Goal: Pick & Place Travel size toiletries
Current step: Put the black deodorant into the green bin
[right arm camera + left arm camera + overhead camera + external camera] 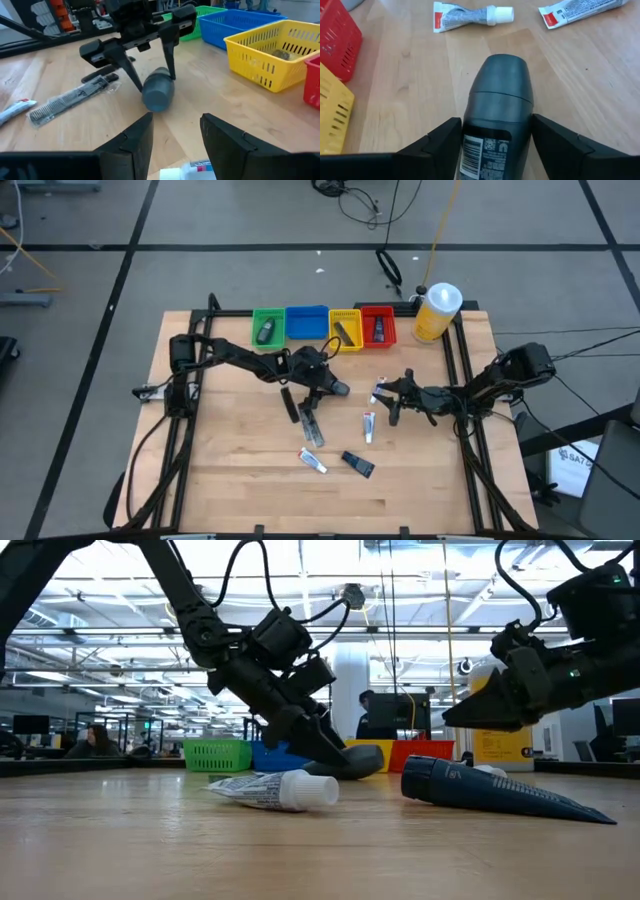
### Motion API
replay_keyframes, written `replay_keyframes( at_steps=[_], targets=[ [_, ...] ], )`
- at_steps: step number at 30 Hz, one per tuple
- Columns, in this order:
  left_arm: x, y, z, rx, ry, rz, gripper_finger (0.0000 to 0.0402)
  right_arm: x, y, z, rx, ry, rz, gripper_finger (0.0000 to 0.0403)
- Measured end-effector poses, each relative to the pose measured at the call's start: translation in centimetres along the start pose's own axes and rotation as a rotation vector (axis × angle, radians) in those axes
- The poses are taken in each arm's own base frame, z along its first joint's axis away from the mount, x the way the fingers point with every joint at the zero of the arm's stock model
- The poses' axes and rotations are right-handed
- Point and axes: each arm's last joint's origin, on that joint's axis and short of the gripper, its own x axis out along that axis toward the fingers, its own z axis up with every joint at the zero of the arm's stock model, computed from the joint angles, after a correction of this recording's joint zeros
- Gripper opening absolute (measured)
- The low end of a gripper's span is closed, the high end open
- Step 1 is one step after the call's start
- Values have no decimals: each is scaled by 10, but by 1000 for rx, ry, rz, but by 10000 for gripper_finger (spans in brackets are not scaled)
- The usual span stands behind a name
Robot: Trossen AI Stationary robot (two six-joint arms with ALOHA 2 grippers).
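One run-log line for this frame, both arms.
left gripper: fingers either side of dark grey roll-on bottle lying on wooden table | right gripper: open, empty, above white tube | yellow bin: nearby

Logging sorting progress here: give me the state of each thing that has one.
left gripper, low at the table around the dark bottle
dark bottle, on its side on the table, capped
right gripper, open, holding nothing
white tube, lying flat, cap on
dark tube, lying flat
green bin, one dark item inside
yellow bin, one dark item inside
red bin, one dark item inside
yellow bottle, upright, white cap on
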Motion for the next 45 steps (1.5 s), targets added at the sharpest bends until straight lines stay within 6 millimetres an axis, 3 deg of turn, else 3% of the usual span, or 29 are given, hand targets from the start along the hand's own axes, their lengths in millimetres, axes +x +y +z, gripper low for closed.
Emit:
replay_keyframes(
  at_steps=[11,16,19,22,25,30,38,45],
  targets=[
    [-6,-3,1,-59,64,34,115,0,0,0,-2,0,0,155],
    [-26,5,23,-59,12,91,52,0,0,0,-2,1,0,155],
    [-31,5,23,-62,26,88,14,0,0,0,-1,1,1,155],
    [-32,6,31,17,-42,83,7,0,0,0,0,1,4,155],
    [-27,6,33,60,-134,25,44,0,0,0,0,1,4,155],
    [-14,7,36,97,-210,-75,151,0,0,0,2,-1,5,155],
    [24,20,52,141,-167,-168,318,0,0,0,9,-1,5,155],
    [59,23,52,247,-54,-248,384,0,1,-1,59,17,34,155]
  ],
)
